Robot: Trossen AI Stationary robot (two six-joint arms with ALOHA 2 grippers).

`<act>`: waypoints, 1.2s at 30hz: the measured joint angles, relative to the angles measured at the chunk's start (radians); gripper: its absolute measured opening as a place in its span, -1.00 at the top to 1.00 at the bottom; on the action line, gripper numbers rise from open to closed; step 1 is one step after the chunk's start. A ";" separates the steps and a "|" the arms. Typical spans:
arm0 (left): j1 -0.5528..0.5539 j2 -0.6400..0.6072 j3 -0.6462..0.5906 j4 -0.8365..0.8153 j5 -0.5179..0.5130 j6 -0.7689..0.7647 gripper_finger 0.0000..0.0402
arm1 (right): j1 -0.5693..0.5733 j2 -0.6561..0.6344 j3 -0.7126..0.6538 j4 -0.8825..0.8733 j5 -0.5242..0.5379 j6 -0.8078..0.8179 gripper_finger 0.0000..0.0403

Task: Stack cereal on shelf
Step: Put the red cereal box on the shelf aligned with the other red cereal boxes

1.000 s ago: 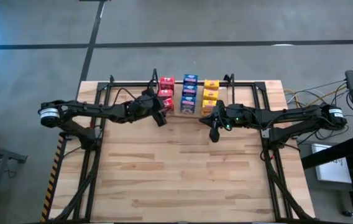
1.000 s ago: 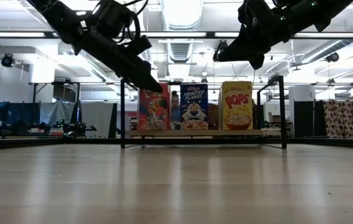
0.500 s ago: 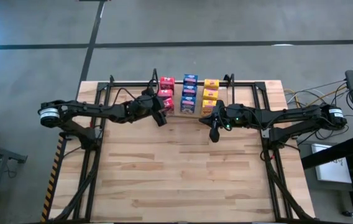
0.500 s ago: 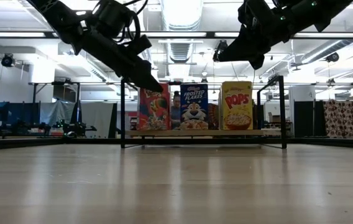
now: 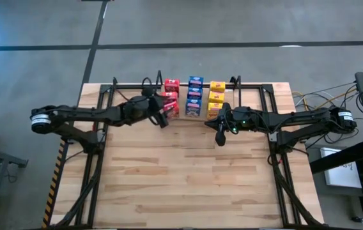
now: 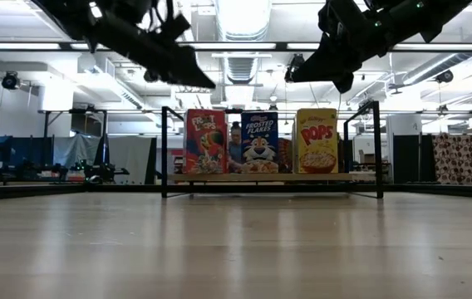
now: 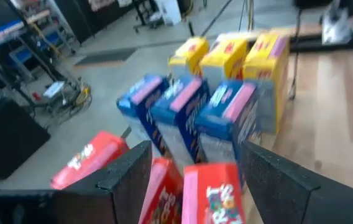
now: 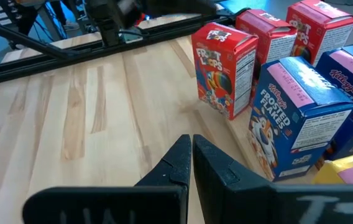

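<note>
Nine cereal boxes stand upright on the shelf point(image 6: 261, 177) at the table's far edge, in three rows running front to back: red point(image 5: 170, 97), blue point(image 5: 194, 97) and yellow point(image 5: 216, 94). In the low view the front red point(image 6: 206, 141), blue point(image 6: 259, 142) and yellow point(image 6: 316, 140) boxes hide those behind. My left gripper point(image 5: 163, 117) is open. It hovers above and just in front of the red row point(image 7: 210, 193), with a finger point(image 7: 127, 180) showing on each side of it. My right gripper point(image 5: 220, 135) is shut and hangs in the air in front of the yellow row, holding nothing point(image 8: 191, 158).
The black frames point(image 5: 95, 147) of the arm stands run along the table's left and right sides. The wooden tabletop point(image 5: 188, 179) stretches from the shelf to the near edge. Cables point(image 5: 316, 99) lie beyond the right edge.
My left gripper has risen from beside the front red box to above the level of its top. It stays open. The boxes have not moved.
</note>
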 joint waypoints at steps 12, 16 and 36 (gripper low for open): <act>-0.134 -0.160 -0.001 -0.156 0.001 -0.007 -0.12 | -0.011 0.000 0.008 0.008 0.002 0.028 0.96; -0.202 -0.135 -0.003 -0.218 0.002 -0.016 0.01 | -0.011 0.000 0.015 0.011 0.002 0.008 0.96; -0.179 0.144 -0.004 -0.259 -0.258 -0.075 0.97 | -0.011 0.000 0.017 0.003 0.003 -0.009 0.96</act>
